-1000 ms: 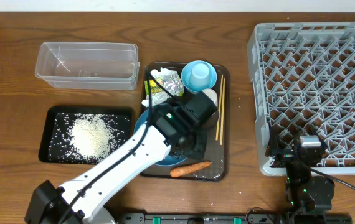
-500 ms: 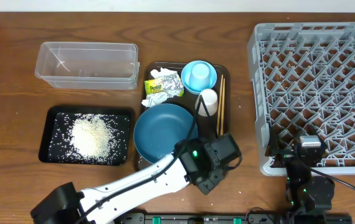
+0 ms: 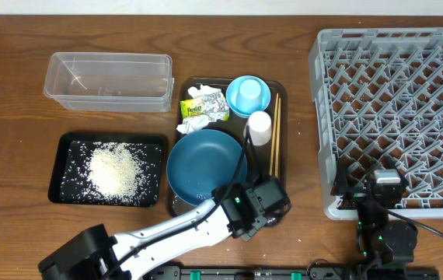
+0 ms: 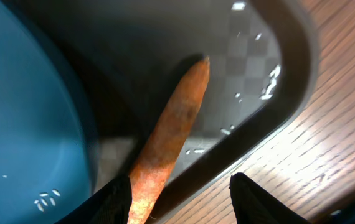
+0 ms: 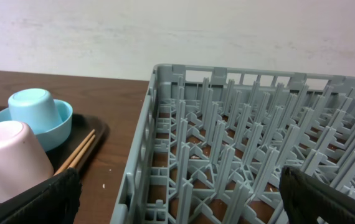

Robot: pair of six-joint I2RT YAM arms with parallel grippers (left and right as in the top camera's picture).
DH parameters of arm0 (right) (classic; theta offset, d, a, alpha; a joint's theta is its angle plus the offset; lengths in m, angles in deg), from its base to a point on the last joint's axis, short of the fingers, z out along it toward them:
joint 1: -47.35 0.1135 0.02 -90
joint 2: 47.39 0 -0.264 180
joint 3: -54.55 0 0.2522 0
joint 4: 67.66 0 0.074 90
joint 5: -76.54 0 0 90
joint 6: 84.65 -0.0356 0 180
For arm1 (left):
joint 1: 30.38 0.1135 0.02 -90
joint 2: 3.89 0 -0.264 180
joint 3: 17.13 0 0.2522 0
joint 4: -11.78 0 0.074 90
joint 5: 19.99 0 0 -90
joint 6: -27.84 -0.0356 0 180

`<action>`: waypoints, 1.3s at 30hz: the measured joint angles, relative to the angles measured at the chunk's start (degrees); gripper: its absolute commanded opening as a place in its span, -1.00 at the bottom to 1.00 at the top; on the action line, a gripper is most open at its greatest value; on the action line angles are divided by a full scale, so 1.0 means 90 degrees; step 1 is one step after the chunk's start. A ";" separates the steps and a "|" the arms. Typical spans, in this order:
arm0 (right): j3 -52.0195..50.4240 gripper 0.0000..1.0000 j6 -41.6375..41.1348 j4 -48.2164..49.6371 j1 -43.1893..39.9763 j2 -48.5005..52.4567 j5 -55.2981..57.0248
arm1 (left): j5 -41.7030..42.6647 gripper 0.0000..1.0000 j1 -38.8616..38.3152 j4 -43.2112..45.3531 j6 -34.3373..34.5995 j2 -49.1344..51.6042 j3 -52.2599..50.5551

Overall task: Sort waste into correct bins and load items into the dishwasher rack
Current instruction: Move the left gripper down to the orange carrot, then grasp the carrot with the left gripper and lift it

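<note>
Since L gripper [image 4: 180,199] was swung off plate [image 3: 206,163] to 6 o'clock edge of serving tray [image 4: 289,93], change: carrot [image 4: 171,130] is now covered by wrist in overhead; seen in L wrist cam only.
L gripper state: jaws were widened over last sec, approx half apart; nothing clamped; carrot's thick end is bracketed, close to one finger.
Carrot loc: laid flat on tray floor btw plate rim and tray rim.
R gripper [image 5: 180,186]: spread wide, empty, parked at 6 o'clock edge of rack [image 3: 392,101].
Meaning: judged pre-grasp; pick not yet made.
Next: descent + closure needed; black tray [image 3: 58,167] w/ rice [image 3: 115,171] at 9 o'clock judged likely drop.
Left over: wrapper [image 3: 210,105], tissue [image 3: 193,123] unsorted; bowl [image 3: 249,95], cup [image 3: 259,124], chopsticks [image 3: 274,140] not racked.
</note>
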 measured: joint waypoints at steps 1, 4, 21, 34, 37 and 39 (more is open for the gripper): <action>0.0000 0.98 0.0000 0.0000 0.0000 0.0000 0.0000 | 0.0000 0.07 0.0000 0.0024 0.0000 0.0007 -0.0061; 0.0000 0.99 0.0000 0.0000 0.0000 0.0000 0.0000 | -0.0002 0.08 0.0000 0.0151 -0.0005 0.0078 -0.0102; 0.0000 0.99 0.0000 0.0002 0.0000 0.0000 0.0000 | -0.0168 0.10 0.0019 0.0580 -0.0121 0.0937 -0.0102; 0.0000 0.98 0.0000 0.0002 0.0000 0.0000 0.0000 | -0.0364 0.10 0.0019 0.0413 -0.0124 0.0940 -0.0102; 0.0000 0.98 0.0002 0.0000 0.0000 0.0000 0.0000 | -0.0493 0.10 0.0019 0.0308 -0.0124 0.0940 -0.0102; 0.0000 0.98 0.0000 0.0000 0.0000 0.0000 -0.0002 | -0.0532 0.10 0.0019 0.0355 -0.0124 0.0971 -0.0102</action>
